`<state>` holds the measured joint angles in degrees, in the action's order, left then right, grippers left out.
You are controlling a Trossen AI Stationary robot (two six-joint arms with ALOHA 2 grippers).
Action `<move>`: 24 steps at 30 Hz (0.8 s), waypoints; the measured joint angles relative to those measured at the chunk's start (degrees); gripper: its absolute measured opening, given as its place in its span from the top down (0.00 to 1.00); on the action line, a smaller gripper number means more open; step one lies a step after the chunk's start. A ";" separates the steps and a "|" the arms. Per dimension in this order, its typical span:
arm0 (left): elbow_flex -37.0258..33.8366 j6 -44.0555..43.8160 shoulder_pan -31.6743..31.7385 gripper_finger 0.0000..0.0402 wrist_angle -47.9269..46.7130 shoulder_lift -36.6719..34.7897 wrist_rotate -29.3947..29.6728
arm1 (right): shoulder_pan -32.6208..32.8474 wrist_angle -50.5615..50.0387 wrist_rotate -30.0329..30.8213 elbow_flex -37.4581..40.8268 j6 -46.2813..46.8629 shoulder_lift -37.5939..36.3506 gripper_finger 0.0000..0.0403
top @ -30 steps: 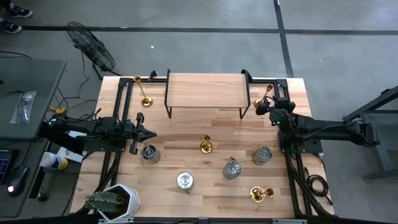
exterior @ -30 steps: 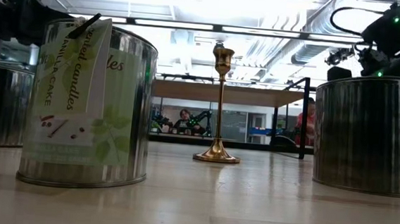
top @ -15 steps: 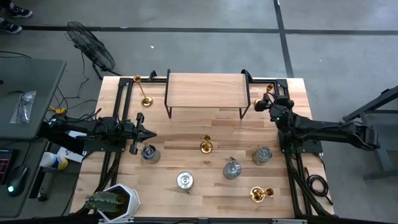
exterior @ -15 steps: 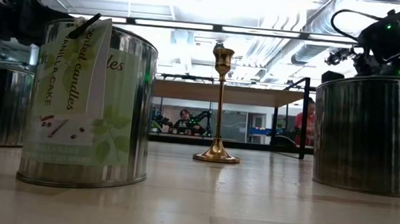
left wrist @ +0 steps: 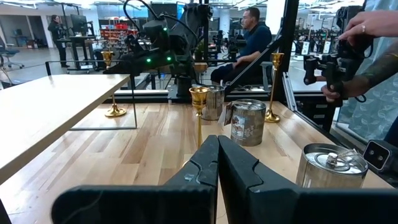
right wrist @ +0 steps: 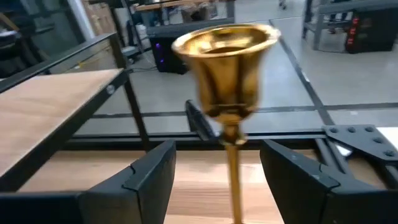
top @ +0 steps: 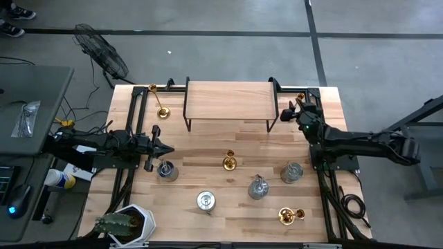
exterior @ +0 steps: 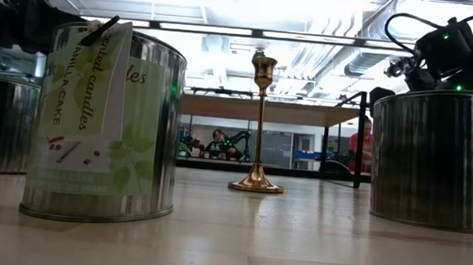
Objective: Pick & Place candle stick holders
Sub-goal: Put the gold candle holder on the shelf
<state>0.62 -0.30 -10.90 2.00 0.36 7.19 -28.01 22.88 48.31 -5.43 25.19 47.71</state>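
Right wrist view — right hand (right wrist: 214, 177) open around gold candlestick (right wrist: 227, 74); left hand (left wrist: 217, 163) closed, empty.

L gripper (left wrist: 217, 163) closed, R gripper (right wrist: 214, 177) spread

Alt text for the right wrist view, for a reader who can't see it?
A gold candlestick, its cup close to the camera, stands between the open right gripper fingers, untouched. Behind it are a wooden shelf on a black frame and the floor.
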 joint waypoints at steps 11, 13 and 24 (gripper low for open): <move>0.00 0.00 0.01 1.00 0.02 0.00 -0.03 | -0.63 6.42 0.15 -0.04 -6.67 1.81 0.53; 0.00 0.00 0.00 1.00 0.02 -0.02 -0.06 | -1.19 6.38 0.18 -0.04 -7.24 1.81 0.56; 0.00 0.00 0.02 1.00 0.00 0.00 -0.23 | -2.78 6.33 2.51 -0.04 -7.48 1.81 0.70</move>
<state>0.62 -0.30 -10.87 2.00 0.36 6.96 -30.79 29.21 50.82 -5.48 17.70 49.52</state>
